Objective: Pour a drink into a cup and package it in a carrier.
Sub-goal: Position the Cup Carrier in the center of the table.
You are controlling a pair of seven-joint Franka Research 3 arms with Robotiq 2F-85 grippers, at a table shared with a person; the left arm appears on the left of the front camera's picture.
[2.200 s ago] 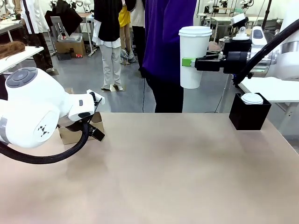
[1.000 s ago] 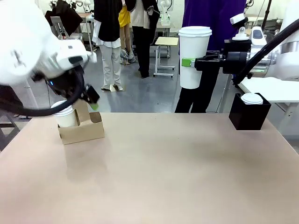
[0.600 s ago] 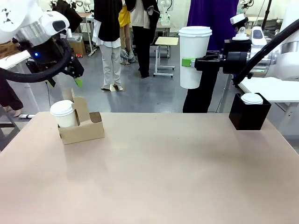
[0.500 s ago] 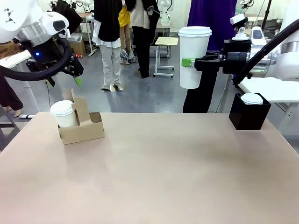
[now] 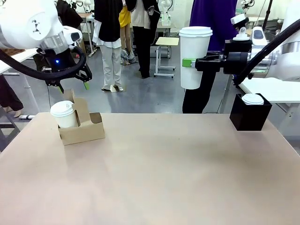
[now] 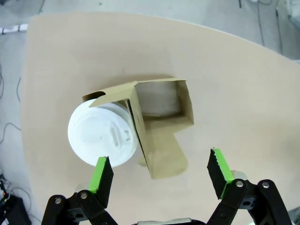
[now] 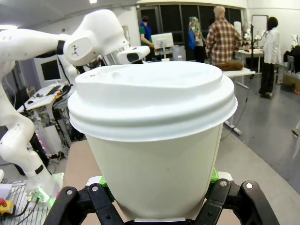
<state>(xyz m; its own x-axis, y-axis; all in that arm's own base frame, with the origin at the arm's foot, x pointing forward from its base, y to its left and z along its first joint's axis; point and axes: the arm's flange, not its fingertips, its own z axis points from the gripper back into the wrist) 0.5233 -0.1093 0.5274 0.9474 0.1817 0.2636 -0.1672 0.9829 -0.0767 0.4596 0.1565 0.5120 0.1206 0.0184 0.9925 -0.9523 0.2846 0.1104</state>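
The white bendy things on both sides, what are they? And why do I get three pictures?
They are two robot arms. Each ends in an end effector, a two-finger claw with green pads. The big picture is taken from between the arms, looking across the table. The other two come from little cameras on the wrists, looking along the fingers. The left end effector is open and hovers above a brown cardboard carrier, which has a small white cup with a lid in one slot. The right end effector is shut on a tall white cup with a lid, held up in the air. A black box with a white lid on top stands at the table's far right.
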